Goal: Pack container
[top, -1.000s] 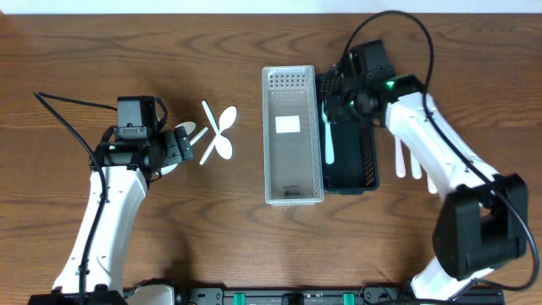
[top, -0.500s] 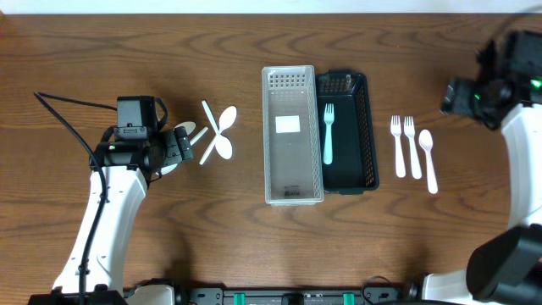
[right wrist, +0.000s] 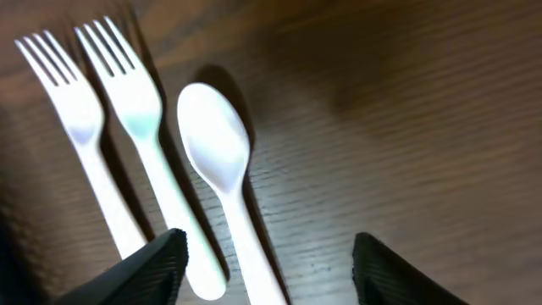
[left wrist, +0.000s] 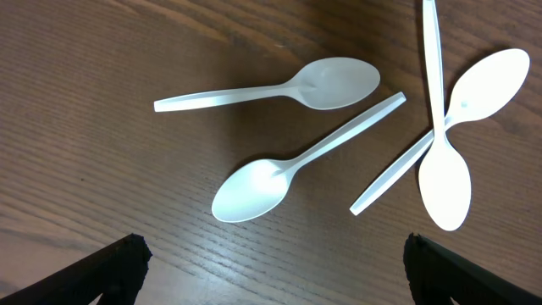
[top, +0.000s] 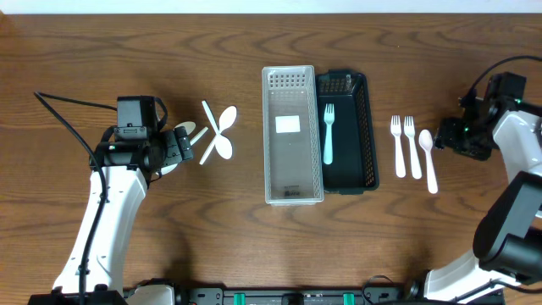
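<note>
The left gripper (left wrist: 273, 261) hangs spread and empty just short of the loose white spoons (left wrist: 288, 174), which lie at crossing angles on the wood. To their right stand the clear tray (top: 266, 135) and the black basket (top: 368, 135), which holds one pale fork (top: 328, 135). Furthest right, the white spoon (right wrist: 216, 152) lies parallel to the basket, beside two forks (right wrist: 127, 106). The right gripper (right wrist: 267, 271), much the nearer arm, stands partly open and empty just to the right of the spoon, so probably a short move left and a descent remain.
</note>
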